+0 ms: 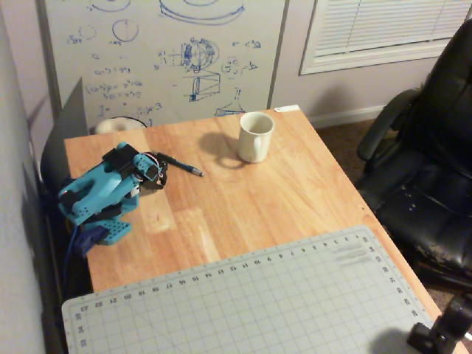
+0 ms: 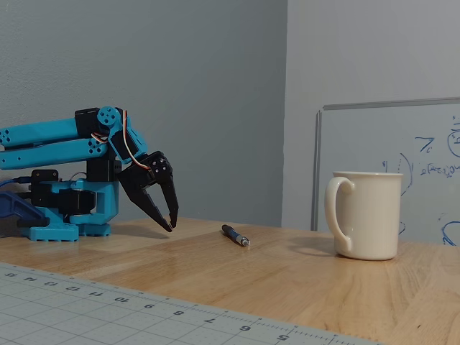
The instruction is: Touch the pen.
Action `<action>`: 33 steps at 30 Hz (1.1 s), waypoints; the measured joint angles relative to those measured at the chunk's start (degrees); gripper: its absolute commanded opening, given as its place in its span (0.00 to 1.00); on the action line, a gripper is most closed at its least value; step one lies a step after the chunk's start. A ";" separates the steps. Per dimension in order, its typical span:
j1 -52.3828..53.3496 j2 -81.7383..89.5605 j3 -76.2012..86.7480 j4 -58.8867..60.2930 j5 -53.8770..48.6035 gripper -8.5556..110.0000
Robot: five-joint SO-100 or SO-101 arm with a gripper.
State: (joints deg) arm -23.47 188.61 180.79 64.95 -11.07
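The pen (image 1: 184, 167) (image 2: 235, 235), thin and dark with a small silvery tip, lies flat on the wooden table (image 1: 243, 199) between the blue arm and the white mug. My gripper (image 1: 158, 179) (image 2: 172, 226) hangs from the folded-down arm with its black fingertips just above the wood. In the fixed view it stands a short way left of the pen and apart from it. The two claw fingers nearly meet at their tips, with nothing between them.
A white mug (image 1: 256, 136) (image 2: 365, 214) stands beyond the pen near the table's far edge. A grey cutting mat (image 1: 243, 302) covers the near part of the table. A whiteboard (image 1: 162, 55) leans behind, and a black office chair (image 1: 431, 162) stands at the right.
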 measured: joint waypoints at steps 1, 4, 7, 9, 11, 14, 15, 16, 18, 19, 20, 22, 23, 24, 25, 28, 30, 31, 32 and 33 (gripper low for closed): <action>0.00 0.00 0.00 0.00 0.00 0.08; 0.00 0.00 0.00 0.00 0.00 0.08; 0.00 0.00 0.00 0.00 0.00 0.08; 0.00 0.00 0.00 0.00 0.00 0.08; 0.00 0.00 0.00 0.00 0.00 0.08; 0.00 0.00 0.00 0.00 0.00 0.08; 0.00 0.00 0.00 0.00 -0.35 0.08; 0.00 0.00 0.00 0.00 -0.53 0.08; 0.00 0.00 0.00 0.00 -0.62 0.08; 0.00 0.00 0.00 0.00 -0.62 0.08; 0.00 0.00 0.00 0.00 -0.62 0.08; 0.00 0.00 0.00 0.00 -0.79 0.08; 0.00 0.00 0.00 0.00 -0.79 0.08; 0.00 -0.18 0.00 0.00 -0.79 0.08; 0.00 -0.35 -0.09 0.00 -0.79 0.08; 0.00 -1.32 -2.55 -0.18 -0.79 0.08; 0.00 -2.90 -5.89 -1.67 -0.79 0.08; 0.00 -4.31 -8.00 -2.55 -0.79 0.08; 0.00 -5.89 -10.20 -3.25 -0.79 0.08; 0.00 -8.09 -12.22 -3.96 -0.79 0.08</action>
State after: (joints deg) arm -23.47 180.53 168.57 61.00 -11.87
